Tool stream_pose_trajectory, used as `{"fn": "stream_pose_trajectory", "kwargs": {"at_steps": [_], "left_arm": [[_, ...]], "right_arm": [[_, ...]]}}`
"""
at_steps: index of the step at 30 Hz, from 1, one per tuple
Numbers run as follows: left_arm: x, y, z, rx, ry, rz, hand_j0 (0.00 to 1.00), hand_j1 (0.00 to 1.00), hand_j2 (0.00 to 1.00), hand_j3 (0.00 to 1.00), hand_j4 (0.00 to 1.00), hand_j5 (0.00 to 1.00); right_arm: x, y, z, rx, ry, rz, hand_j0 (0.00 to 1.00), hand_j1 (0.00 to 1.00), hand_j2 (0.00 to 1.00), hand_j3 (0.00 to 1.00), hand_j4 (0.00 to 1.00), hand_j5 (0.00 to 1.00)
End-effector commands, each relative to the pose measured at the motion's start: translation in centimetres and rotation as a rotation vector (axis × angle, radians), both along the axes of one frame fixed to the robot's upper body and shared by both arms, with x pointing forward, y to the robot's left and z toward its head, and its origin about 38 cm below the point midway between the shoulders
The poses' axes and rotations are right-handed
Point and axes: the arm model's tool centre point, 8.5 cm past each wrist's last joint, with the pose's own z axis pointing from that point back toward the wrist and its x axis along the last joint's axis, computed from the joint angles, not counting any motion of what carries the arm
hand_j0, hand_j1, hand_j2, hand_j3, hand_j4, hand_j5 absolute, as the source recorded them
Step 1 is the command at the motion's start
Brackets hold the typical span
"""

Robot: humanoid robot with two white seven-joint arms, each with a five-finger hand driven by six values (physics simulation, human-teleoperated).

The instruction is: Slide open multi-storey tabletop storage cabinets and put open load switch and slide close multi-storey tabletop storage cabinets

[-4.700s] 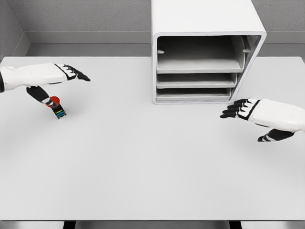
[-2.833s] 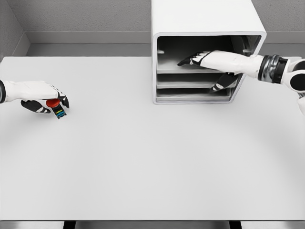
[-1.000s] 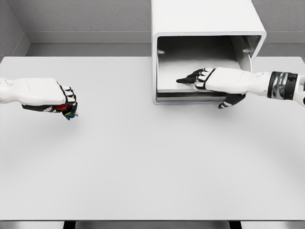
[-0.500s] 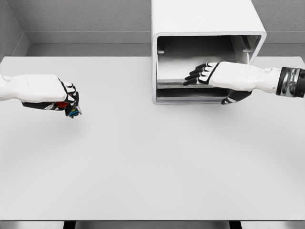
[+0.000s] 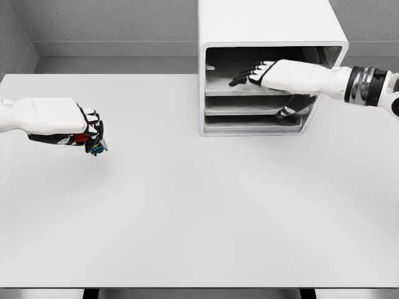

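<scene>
The white three-tier cabinet (image 5: 268, 25) stands at the back of the table, right of the middle, with its front open. All three trays sit inside it. My right hand (image 5: 252, 75) reaches into the top tier. Its fingers lie stretched out flat over the top tray (image 5: 218, 89), and its thumb (image 5: 288, 111) hangs below that tray's front edge. At the far left my left hand (image 5: 92, 132) is curled into a fist around the load switch (image 5: 95, 147). Only the switch's red part and its coloured end show below the knuckles, just above the table.
The grey table (image 5: 199, 212) stretches wide between the two hands and towards me. A low grey wall (image 5: 112, 47) runs behind its back edge. The right forearm (image 5: 361, 86) crosses the cabinet's right front corner.
The top tray, drawn out a second ago, has slid back into the cabinet. My right hand has gone up and in with it. The left hand has barely moved, still holding the switch.
</scene>
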Motion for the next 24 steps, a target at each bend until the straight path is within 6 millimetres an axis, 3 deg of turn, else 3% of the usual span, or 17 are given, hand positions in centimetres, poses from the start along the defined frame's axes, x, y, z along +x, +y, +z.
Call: {"fn": "stream_pose_trajectory", "kwargs": {"at_steps": [1, 7, 12, 18, 24], "left_arm": [[0.0, 0.1, 0.1, -0.003, 0.001, 0.004, 0.33, 0.33, 0.33, 0.33, 0.33, 0.33], [0.0, 0.1, 0.1, -0.002, 0.003, 0.005, 0.33, 0.33, 0.33, 0.33, 0.33, 0.33], [-0.1, 0.4, 0.1, 0.0, 0.002, 0.011, 0.33, 0.33, 0.33, 0.33, 0.33, 0.33], [-0.1, 0.4, 0.2, 0.001, 0.001, 0.013, 0.33, 0.33, 0.33, 0.33, 0.33, 0.33], [-0.1, 0.5, 0.2, 0.002, -0.001, 0.012, 0.33, 0.33, 0.33, 0.33, 0.33, 0.33]], "right_arm": [[1.1, 0.3, -2.4, -0.002, 0.07, -0.036, 1.0, 1.0, 1.0, 1.0, 1.0, 1.0], [1.1, 1.4, -3.8, -0.072, 0.101, -0.022, 1.0, 1.0, 1.0, 1.0, 1.0, 1.0], [1.3, 1.3, -3.1, -0.073, 0.091, -0.043, 1.0, 1.0, 1.0, 1.0, 1.0, 1.0], [-0.4, 2.2, -1.3, -0.074, 0.039, 0.023, 1.0, 1.0, 1.0, 1.0, 1.0, 1.0], [-1.7, 2.5, -0.8, -0.081, 0.018, 0.057, 1.0, 1.0, 1.0, 1.0, 1.0, 1.0]]}}
